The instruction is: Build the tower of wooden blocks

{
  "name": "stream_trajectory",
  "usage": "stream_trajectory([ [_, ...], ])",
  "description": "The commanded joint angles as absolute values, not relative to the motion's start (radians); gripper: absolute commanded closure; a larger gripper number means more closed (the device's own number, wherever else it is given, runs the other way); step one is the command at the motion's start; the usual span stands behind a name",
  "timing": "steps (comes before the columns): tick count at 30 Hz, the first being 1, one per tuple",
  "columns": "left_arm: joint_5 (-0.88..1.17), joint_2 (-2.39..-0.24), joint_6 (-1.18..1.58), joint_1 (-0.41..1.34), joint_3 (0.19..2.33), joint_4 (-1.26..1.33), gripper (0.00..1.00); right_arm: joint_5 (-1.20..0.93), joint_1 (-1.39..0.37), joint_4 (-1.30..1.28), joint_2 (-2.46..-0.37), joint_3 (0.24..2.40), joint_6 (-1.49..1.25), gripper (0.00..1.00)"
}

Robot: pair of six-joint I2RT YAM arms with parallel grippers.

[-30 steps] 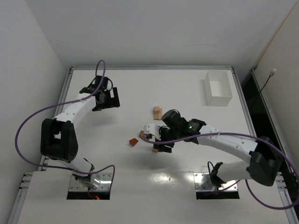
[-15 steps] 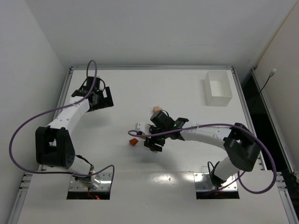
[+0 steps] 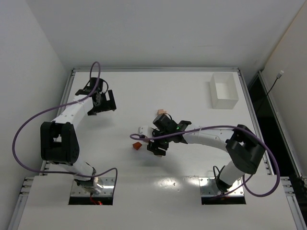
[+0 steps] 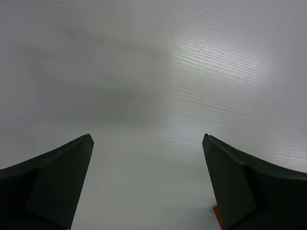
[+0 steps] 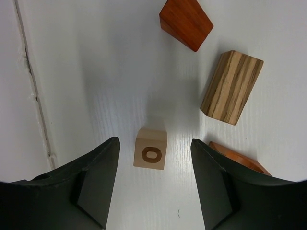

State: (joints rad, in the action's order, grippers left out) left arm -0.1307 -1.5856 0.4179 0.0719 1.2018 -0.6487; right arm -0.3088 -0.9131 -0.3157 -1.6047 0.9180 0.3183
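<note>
The wood blocks lie loose on the white table. A light tan cube marked "O" point(image 5: 151, 148) sits between the fingertips of my open right gripper point(image 5: 154, 141), touching neither. Ahead of it lie a reddish-brown block point(image 5: 186, 21) and a striped tan block point(image 5: 231, 87). An orange-brown piece point(image 5: 237, 157) is partly hidden behind the right finger. In the top view the right gripper point(image 3: 158, 146) hangs mid-table, with a red block point(image 3: 137, 145) to its left and a tan block point(image 3: 162, 112) behind it. My left gripper point(image 3: 102, 101) point(image 4: 147, 136) is open over bare table at the far left.
A white rectangular tray point(image 3: 223, 90) stands at the back right. A seam point(image 5: 29, 81) runs along the table at the left of the right wrist view. An orange sliver point(image 4: 217, 214) shows beside the left gripper's right finger.
The right gripper has shifted a little left and its arm has swung round. The left gripper has drawn back toward the far left.
</note>
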Motion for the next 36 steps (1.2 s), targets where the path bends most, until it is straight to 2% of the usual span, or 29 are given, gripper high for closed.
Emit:
stream_trajectory([
  [1,-0.118,-1.582,0.405,0.06,1.246,-0.652,0.03,-0.33,-0.916,-0.304,-1.583,0.902,0.348,0.42],
  [18,-0.107,-1.611,0.405,0.06,1.266,-0.652,0.03,-0.33,-0.907,-0.351,-1.603,0.908,0.348,0.42],
  [32,-0.107,-1.64,0.414,0.06,1.295,-0.661,0.03,-0.33,-0.907,-0.38,-1.7,0.963,0.339,0.42],
  [35,-0.107,-1.64,0.414,0.051,1.295,-0.661,0.03,-0.321,-0.907,-0.38,-1.71,0.974,0.33,0.53],
  [36,-0.107,-1.649,0.414,0.051,1.295,-0.661,0.03,-0.321,-0.907,-0.371,-1.71,0.974,0.33,0.64],
])
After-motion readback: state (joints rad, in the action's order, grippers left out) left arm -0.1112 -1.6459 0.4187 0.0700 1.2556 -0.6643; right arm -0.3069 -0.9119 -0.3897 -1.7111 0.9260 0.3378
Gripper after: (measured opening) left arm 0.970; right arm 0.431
